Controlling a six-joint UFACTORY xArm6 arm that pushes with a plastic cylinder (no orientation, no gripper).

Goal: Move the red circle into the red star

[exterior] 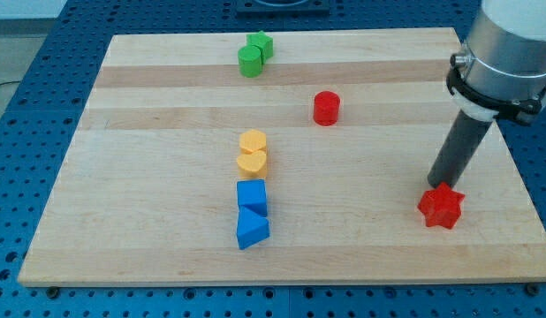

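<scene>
The red circle stands on the wooden board right of centre, toward the view's top. The red star lies near the board's lower right. My tip comes down from the view's upper right as a dark rod and ends right at the star's upper left edge, touching or nearly touching it. The red circle is well away from the tip, up and to the left.
Two green blocks sit together at the board's top centre. Two yellow blocks are stacked in a column at the centre, with a blue cube and a blue triangle just below them. The board's right edge is near the star.
</scene>
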